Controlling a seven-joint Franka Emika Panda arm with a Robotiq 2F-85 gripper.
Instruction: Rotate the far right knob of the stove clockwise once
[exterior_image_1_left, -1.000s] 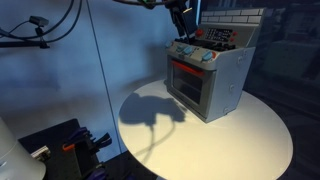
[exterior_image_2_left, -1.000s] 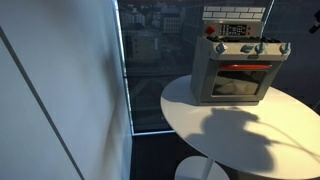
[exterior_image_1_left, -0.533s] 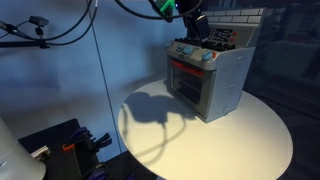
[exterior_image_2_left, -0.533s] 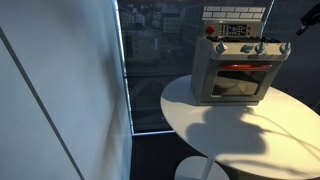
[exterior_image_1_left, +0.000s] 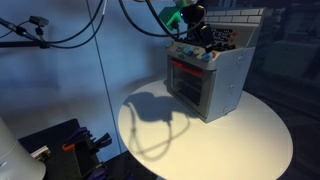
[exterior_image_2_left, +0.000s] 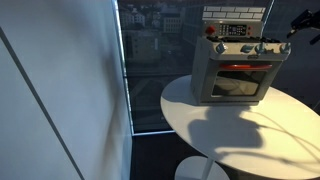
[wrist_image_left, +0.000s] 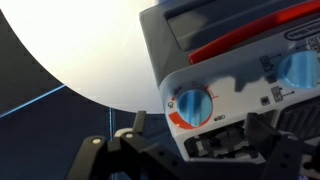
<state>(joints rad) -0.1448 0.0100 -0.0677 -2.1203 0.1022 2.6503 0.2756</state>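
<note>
Well, in an exterior view the stove (exterior_image_1_left: 212, 75) stands on the round white table (exterior_image_1_left: 245, 140), its red-handled door turned to the lower left. The far right knob (exterior_image_1_left: 207, 57) is the row's end nearest the grey side wall. The claw (exterior_image_1_left: 197, 30) hangs dark above the knob row, too blurred to read its state.

In an exterior view from the front, the stove (exterior_image_2_left: 238, 62) faces the camera and the far right knob (exterior_image_2_left: 283, 47) ends the light-blue row. The claw (exterior_image_2_left: 303, 20) is at the picture's edge, above and beside that corner, apart from it.

In the wrist view the far right knob (wrist_image_left: 190, 104) sits near the panel's corner, with another blue knob (wrist_image_left: 300, 68) beside it. The claw (wrist_image_left: 200, 140) is spread wide, both fingers (wrist_image_left: 139, 123) showing, and does not touch the knob.
</note>
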